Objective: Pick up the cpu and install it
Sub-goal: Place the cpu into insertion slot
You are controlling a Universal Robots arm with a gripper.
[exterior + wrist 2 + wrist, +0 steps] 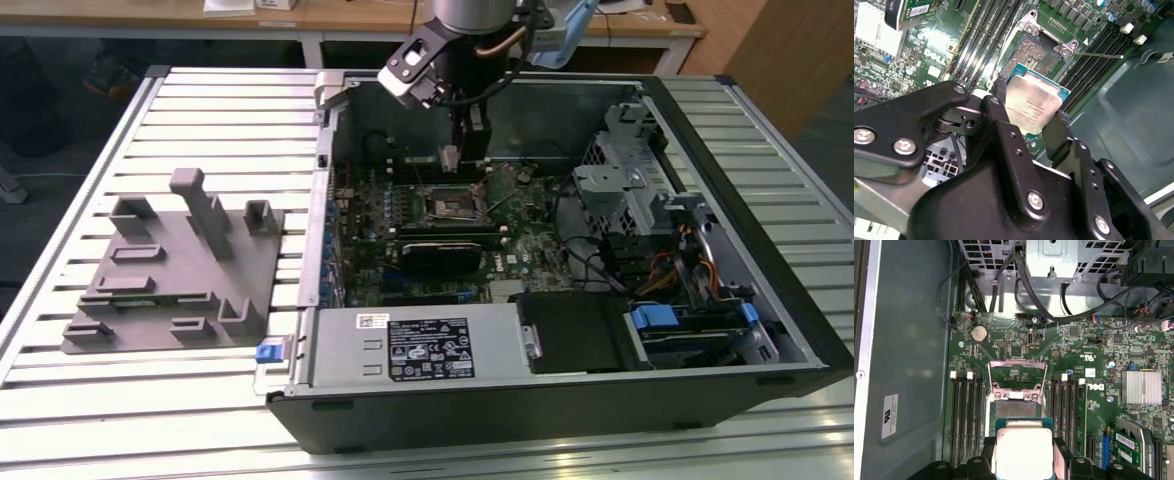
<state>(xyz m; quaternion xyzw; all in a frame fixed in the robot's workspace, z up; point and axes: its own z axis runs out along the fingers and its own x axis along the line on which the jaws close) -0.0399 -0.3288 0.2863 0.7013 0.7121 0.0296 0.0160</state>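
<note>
One slatted metal tabletop (160, 420) carries everything: an open black computer case (561, 405) lying on its side and, on the exterior view's left of it, a grey plastic fixture (167, 285) with upright posts. Inside the case a green motherboard (534, 245) lies flat, with a drive cage and bundled cables towards the exterior view's right. The arm (461, 45) reaches down into the case from the far edge. Its hand (1029, 114) is narrowed onto the cpu (1035, 102), black fingers (999, 107) pressing two opposite edges, so the chip is gripped with its silvery-white top facing the second wrist view. The dark square socket (1016, 407) sits between two banks of black memory slots (966, 415); its metal frame (1017, 371) is swung open and the contact field is bare. The cpu hangs over the near edge of that socket, apart from it and not seated. A round coin battery (978, 332) sits on the board beyond the open frame.
</note>
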